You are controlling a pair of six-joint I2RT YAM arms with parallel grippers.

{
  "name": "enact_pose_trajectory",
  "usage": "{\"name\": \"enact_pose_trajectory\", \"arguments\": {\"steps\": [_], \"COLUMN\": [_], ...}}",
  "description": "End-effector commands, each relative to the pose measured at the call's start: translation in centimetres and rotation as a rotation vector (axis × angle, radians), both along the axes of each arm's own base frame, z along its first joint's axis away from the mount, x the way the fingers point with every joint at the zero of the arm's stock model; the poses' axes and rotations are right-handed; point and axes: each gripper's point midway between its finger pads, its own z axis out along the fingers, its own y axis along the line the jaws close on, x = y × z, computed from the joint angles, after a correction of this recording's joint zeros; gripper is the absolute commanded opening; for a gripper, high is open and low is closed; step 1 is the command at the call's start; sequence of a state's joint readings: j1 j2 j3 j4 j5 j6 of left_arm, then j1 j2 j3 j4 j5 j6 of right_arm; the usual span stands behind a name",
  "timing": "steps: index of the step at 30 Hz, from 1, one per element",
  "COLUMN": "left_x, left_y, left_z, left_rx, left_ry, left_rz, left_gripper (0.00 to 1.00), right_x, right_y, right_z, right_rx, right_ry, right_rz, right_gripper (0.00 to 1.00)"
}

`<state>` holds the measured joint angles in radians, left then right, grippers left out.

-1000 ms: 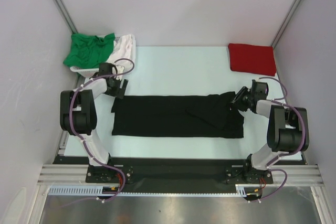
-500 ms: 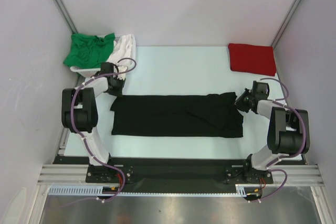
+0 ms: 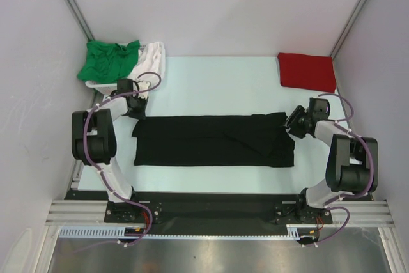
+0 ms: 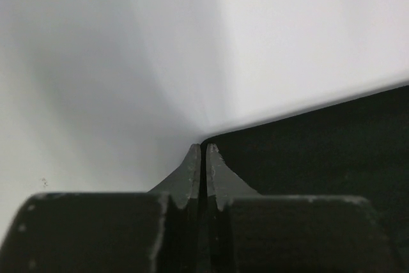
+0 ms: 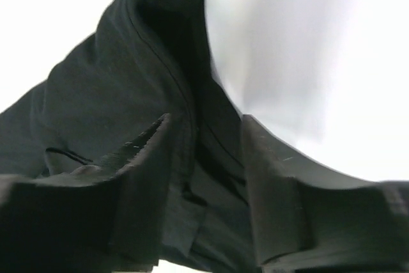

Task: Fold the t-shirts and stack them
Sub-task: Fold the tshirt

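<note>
The black t-shirt (image 3: pixel 211 140) lies on the table (image 3: pixel 217 87) as a strip, long axis running left to right between the arms. The left claw (image 4: pixel 202 150) is pinched tight on its far left corner; the right claw (image 3: pixel 293 124) is part-closed, gripping nothing, over the cloth near the far right corner

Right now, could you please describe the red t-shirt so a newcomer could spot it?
Go to the far right corner of the table. The red t-shirt lies there, folded into a neat rectangle. Nothing else is red: the black t-shirt lies spread mid-table, the green t-shirt far left.
</note>
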<state>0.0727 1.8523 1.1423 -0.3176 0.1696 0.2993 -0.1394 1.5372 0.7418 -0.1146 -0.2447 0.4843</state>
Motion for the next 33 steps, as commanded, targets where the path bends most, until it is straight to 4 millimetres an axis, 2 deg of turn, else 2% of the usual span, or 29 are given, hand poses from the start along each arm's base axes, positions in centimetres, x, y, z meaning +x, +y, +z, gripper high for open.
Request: {"name": "enact_pose_trajectory", "arguments": {"steps": [1, 3, 4, 5, 6, 7, 9, 11, 13, 14, 18, 20, 23, 26, 27, 29, 30, 31, 32, 33], "left_x": [-0.6, -0.6, -0.6, -0.7, -0.7, -0.6, -0.5, -0.4, -0.2, -0.1, 0.5, -0.1, -1.1, -2.5, -3.6, -4.5, -5.3, -6.0, -6.6, -8.0], "left_y": [1.4, 2.4, 2.7, 3.1, 3.3, 3.2, 2.9, 2.1, 1.5, 1.4, 0.9, 0.3, 0.4, 0.4, -0.1, -0.4, -0.9, -1.1, -1.3, -1.8], "left_z": [1.6, 2.1, 2.3, 2.4, 2.6, 2.8, 3.3, 3.7, 4.3, 4.4, 4.1, 2.9, 1.1, 0.1, -0.5, -0.7, -0.9, -1.0, -1.0, -1.4], "left_rx": [0.026, 0.078, 0.097, 0.110, 0.121, 0.121, 0.110, 0.075, 0.049, 0.044, 0.034, 0.040, 0.062, 0.065, 0.050, 0.038, 0.018, 0.012, 0.003, -0.022], "left_ry": [-0.014, -0.021, -0.024, -0.021, -0.025, -0.032, -0.047, -0.054, -0.063, -0.065, -0.057, -0.012, 0.039, 0.074, 0.099, 0.114, 0.124, 0.138, 0.146, 0.171], "left_rz": [0.001, 0.029, 0.039, 0.049, 0.049, 0.045, 0.027, -0.002, -0.028, -0.033, -0.040, -0.059, -0.058, -0.077, -0.094, -0.129, -0.148, -0.174, -0.191, -0.213], "left_gripper": [0.12, 0.23, 0.33, 0.37, 0.41, 0.47, 0.53, 0.55, 0.57, 0.57, 0.58, 0.58, 0.57, 0.47, 0.36, 0.21, 0.07, 0.01, 0.00, 0.00], "right_x": [0.0, -1.1, -2.7, -3.7, -4.6, -6.6, -8.1, -10.4, -11.5, -12.5, -13.0, -13.0, -13.1, -12.9, -12.5, -12.2, -11.4, -11.1, -10.6, -9.6], "right_y": [-1.1, -2.5, -2.7, -3.2, -3.1, -2.8, -2.2, -1.5, -0.6, -0.2, 0.5, 0.5, 0.5, 0.6, 0.4, 0.3, 0.1, 0.0, -0.1, -0.5], "right_z": [3.1, 4.6, 4.2, 4.7, 4.6, 3.5, 3.7, 2.6, 2.5, 1.7, 0.7, 0.1, -1.1, -2.3, -2.3, -2.8, -2.7, -2.9, -3.0, -3.0], "right_rx": [-0.071, -0.137, -0.148, -0.163, -0.160, -0.146, -0.117, -0.091, -0.055, -0.046, -0.028, -0.024, -0.025, -0.018, -0.021, -0.022, -0.019, -0.017, -0.019, -0.030], "right_ry": [-0.027, -0.032, 0.024, 0.029, 0.052, 0.113, 0.120, 0.175, 0.179, 0.203, 0.200, 0.210, 0.225, 0.232, 0.213, 0.215, 0.189, 0.191, 0.184, 0.156], "right_rz": [-0.014, -0.072, -0.091, -0.132, -0.143, -0.153, -0.180, -0.192, -0.213, -0.218, -0.236, -0.242, -0.244, -0.241, -0.247, -0.249, -0.251, -0.253, -0.252, -0.260], "right_gripper": [0.53, 0.54, 0.55, 0.55, 0.55, 0.55, 0.55, 0.56, 0.56, 0.56, 0.56, 0.56, 0.53, 0.48, 0.39, 0.28, 0.19, 0.15, 0.11, 0.05]}}
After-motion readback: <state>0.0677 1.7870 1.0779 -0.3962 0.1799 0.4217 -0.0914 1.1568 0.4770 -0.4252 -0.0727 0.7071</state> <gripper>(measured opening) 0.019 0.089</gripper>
